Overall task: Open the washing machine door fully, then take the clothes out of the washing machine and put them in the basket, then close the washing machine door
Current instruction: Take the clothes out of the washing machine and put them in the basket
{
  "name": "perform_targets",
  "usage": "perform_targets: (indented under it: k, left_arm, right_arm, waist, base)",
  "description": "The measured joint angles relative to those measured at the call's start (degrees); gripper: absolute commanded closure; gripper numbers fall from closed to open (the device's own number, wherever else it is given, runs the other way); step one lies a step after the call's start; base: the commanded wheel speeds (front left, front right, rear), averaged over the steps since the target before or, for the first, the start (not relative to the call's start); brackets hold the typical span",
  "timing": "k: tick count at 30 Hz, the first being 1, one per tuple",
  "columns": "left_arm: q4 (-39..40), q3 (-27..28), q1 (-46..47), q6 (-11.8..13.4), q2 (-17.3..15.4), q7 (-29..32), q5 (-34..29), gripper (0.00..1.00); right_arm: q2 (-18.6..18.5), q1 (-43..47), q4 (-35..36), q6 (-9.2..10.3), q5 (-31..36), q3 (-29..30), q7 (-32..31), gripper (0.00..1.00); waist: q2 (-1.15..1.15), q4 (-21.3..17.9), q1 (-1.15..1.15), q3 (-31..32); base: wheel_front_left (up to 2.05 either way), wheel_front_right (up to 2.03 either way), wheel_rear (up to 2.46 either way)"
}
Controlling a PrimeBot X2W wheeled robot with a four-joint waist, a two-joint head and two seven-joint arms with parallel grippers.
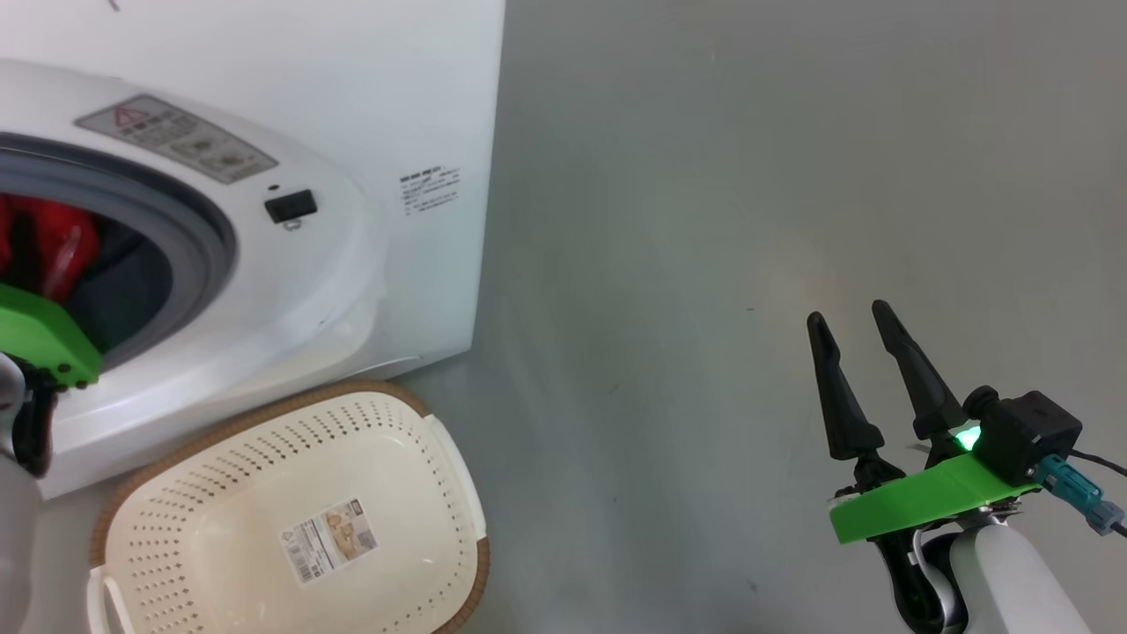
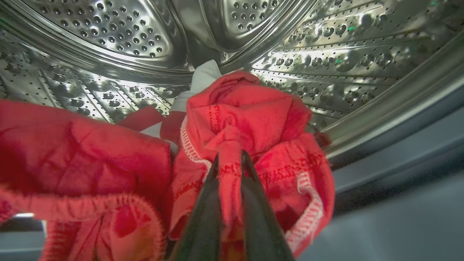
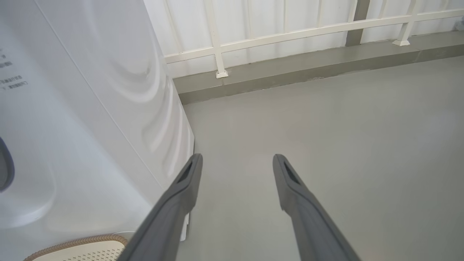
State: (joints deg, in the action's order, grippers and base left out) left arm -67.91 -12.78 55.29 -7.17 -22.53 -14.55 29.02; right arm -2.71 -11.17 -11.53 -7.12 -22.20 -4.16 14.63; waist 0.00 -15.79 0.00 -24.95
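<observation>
**Head view.** The washing machine (image 1: 352, 291) stands at the upper left, a white box with its grey rubber-ringed mouth (image 1: 198, 229) uncovered. Inside the mouth, at the far left edge, lie the clothes (image 1: 53, 238), bright red. The dark patch beside them may be shadow or more fabric, but the blur makes it hard to tell. A green bracket (image 1: 40, 339) on the left arm sits at the lower lip of the mouth, with the arm reaching inward. A grey warning label (image 1: 176, 138) is stuck above the ring, and a small black latch socket (image 1: 290, 206) is set to its right. The basket (image 1: 264, 409) stands on the grey floor (image 1: 704, 220) just in front of the machine, with 1 paper label (image 1: 327, 539) on its bottom and no garment in it. At the lower right the right gripper (image 1: 847, 313) hangs over bare floor, well apart from the machine, with its 2 fingers spread.

**Left wrist view.** The left gripper (image 2: 230, 156) is inside the perforated steel drum (image 2: 108, 29). Its 2 fingers are drawn close together and pinch a bunched fold of red cloth with white stitching. More red fabric lies to the left on the drum wall.

**Right wrist view.** The 2 fingers stand wide apart with nothing between them, above the floor. The machine's white side fills the left, the basket's brown rim shows at the bottom left, and a white railing (image 3: 290, 34) runs along the top.
</observation>
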Motion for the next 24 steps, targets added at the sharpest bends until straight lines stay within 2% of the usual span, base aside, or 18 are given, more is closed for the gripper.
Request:
perform_targets:
  k: [10,18,24]
  left_arm:
    - [14.5,7.8,-7.4,0.1,1.6,0.0,-1.4,1.0]
    - [30.4,17.9,-18.2,0.1,7.9,0.0,-7.2,1.0]
    - [40.6,21.3,-25.9,0.1,12.8,0.0,-10.4,1.0]
  right_arm:
    - [0.0,0.3,-0.7,0.0,0.6,0.1,0.0,0.0]
    - [0.0,1.0,-1.5,0.0,1.2,0.4,0.0,0.0]
    - [0.0,3.7,-2.0,0.0,1.6,1.5,0.0,0.0]
  waist:
    - [0.0,1.9,0.0,3.3]
    - [0.0,4.5,0.0,7.0]
    - [0.0,6.8,0.0,9.8]
  base:
    - [0.0,0.0,0.0]
    - [0.0,0.0,0.0]
    - [0.0,0.0,0.0]
